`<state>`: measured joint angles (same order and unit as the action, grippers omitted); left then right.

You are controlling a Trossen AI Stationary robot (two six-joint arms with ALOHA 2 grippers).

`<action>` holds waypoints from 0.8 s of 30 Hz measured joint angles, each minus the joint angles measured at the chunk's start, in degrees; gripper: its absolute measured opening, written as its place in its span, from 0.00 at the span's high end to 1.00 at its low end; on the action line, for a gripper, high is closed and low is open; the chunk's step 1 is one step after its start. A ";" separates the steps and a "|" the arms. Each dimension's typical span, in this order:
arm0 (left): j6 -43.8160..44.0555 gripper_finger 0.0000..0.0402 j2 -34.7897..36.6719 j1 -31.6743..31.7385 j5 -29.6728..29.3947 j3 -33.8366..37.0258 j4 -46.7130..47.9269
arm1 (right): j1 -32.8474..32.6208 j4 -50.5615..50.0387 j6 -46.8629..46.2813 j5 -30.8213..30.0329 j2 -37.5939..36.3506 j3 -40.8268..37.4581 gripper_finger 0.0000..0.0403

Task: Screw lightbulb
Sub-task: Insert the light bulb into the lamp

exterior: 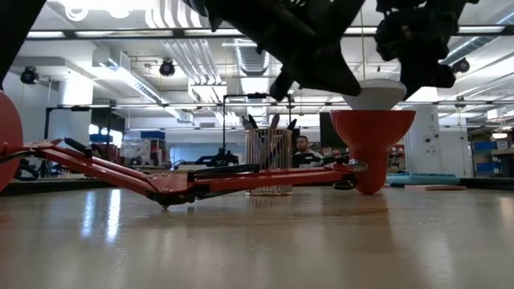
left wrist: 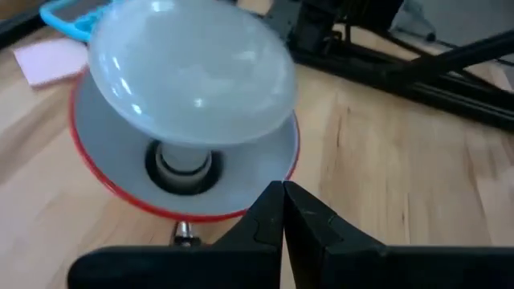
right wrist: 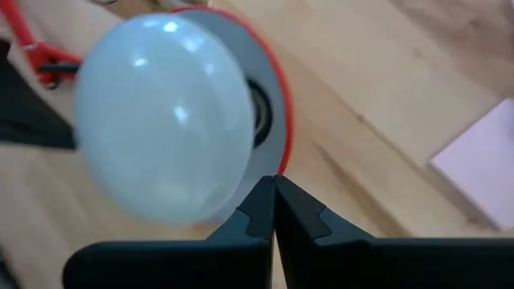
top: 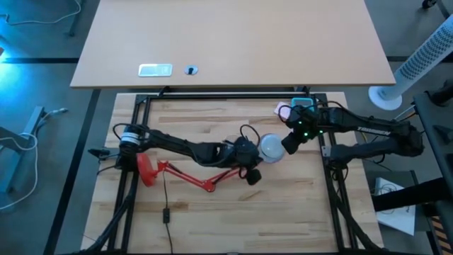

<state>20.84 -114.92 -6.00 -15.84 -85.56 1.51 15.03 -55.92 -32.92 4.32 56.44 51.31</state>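
The white lightbulb (top: 271, 146) stands tilted with its neck (left wrist: 183, 160) in the socket of the red desk lamp's cone shade (left wrist: 120, 189), which opens upward at mid-table. The lamp's red arm (top: 205, 183) lies on the table and runs left to its base (top: 145, 170). My left gripper (left wrist: 283, 197) is shut at the shade's rim on the bulb's near-left side. My right gripper (right wrist: 273, 193) is shut at the bulb's right side, beside its dome (right wrist: 161, 120). In the low view the bulb (exterior: 377, 92) shows between both dark grippers. My left gripper's shut fingertips (left wrist: 269, 205) stand at the shade's red rim (left wrist: 233, 213), below the bulb's dome; whether they touch rim or bulb, I cannot tell. My right gripper's shut fingertips (right wrist: 261, 201) stand at the dome's lower edge (right wrist: 229, 197) by the shade's rim; whether they touch, I cannot tell.
A pink note pad (top: 282, 110) and a teal thing (top: 303, 103) lie at the far right behind the right gripper. Black frame rails (top: 226, 95) border the wooden table. The lamp's cord (top: 166, 205) runs toward the near edge. A person (exterior: 303, 148) sits far behind.
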 joint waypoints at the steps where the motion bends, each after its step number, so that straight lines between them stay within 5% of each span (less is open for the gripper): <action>1: 0.55 1.00 -0.50 0.03 -0.04 0.01 -1.06 | 0.00 0.68 0.51 -0.66 0.82 0.00 1.00; 9: 1.21 1.00 -2.54 1.60 -0.05 -1.33 -4.12 | -0.15 1.39 1.47 -0.96 3.23 0.00 1.00; 24: -2.48 1.00 -0.11 5.70 0.32 -1.94 8.67 | -3.31 -0.84 1.07 5.42 -0.02 0.00 1.00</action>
<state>18.36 -115.03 -0.30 -15.52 -87.50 10.19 11.72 -56.75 -31.85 9.73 56.42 51.31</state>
